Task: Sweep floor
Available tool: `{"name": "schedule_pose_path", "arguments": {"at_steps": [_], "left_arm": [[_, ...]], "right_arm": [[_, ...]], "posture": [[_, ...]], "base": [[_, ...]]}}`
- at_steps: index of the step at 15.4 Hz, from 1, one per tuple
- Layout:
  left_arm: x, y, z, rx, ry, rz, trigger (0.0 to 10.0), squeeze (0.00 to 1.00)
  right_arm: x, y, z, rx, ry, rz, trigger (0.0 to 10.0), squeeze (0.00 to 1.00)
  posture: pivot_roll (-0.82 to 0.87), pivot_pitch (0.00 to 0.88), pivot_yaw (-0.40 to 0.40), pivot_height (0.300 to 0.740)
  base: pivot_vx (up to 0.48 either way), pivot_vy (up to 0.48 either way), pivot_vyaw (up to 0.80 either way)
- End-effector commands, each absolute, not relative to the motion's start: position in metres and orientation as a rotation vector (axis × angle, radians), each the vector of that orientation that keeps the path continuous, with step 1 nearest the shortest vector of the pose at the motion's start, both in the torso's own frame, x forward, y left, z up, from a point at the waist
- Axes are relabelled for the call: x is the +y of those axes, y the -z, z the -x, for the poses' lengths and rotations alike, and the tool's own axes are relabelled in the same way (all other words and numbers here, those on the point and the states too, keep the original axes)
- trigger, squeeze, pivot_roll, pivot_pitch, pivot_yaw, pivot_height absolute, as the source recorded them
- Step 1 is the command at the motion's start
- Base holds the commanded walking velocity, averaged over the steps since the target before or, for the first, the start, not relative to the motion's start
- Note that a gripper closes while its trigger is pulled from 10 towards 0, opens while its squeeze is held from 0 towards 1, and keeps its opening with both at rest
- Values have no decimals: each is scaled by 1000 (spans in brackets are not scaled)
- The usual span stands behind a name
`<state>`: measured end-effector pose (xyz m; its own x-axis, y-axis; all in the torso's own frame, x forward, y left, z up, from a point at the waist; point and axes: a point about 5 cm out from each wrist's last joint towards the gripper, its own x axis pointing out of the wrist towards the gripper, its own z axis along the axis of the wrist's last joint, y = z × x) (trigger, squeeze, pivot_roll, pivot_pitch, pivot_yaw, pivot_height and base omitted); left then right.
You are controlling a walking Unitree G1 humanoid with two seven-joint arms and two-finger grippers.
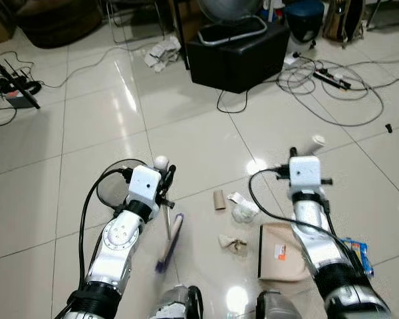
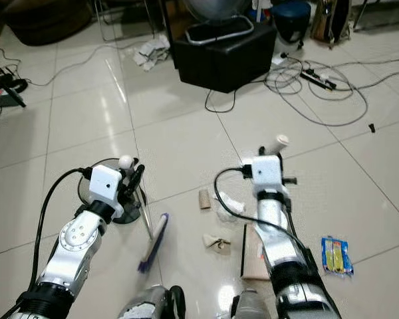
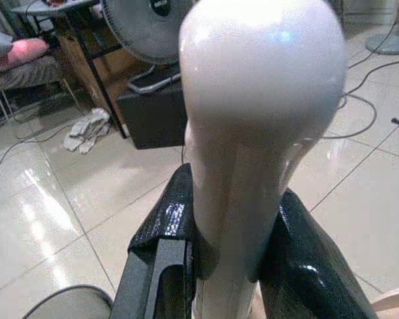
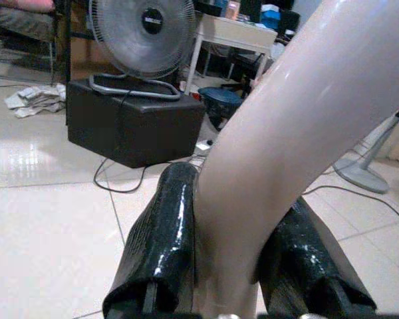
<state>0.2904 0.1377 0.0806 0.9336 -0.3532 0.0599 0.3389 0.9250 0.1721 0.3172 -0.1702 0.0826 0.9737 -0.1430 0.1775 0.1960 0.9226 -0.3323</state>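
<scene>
The left gripper (image 3: 233, 266) clamps the broom handle (image 3: 253, 133), the right gripper (image 4: 233, 272) the dustpan handle (image 4: 306, 133); next, brush the cardboard tube (image 1: 219, 199) and crumpled paper (image 1: 242, 212) toward the dustpan (image 1: 279, 251).

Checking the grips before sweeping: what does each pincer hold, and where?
Left pincer clamps the white broom handle below its rounded top; right pincer clamps the cream dustpan handle.
</scene>
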Motion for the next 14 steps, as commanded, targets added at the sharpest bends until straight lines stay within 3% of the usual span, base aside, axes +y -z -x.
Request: {"name": "schedule_pose_path", "arguments": {"at_steps": [1, 9, 14], "left_arm": [[137, -79, -285, -79, 361, -162, 10000, 0], [115, -89, -277, -4, 512, 117, 10000, 0], [114, -107, -279, -32, 469, 225, 10000, 0]], "right_arm": [[-161, -77, -316, -148, 151, 354, 10000, 0], [-142, -87, -328, -174, 175, 198, 10000, 0], [-146, -87, -330, -172, 190, 164, 10000, 0]], "posture": [[127, 255, 153, 740], [134, 249, 148, 740], [139, 234, 142, 740]], "base": [[0, 0, 0], [0, 0, 0], [0, 0, 0]]}}
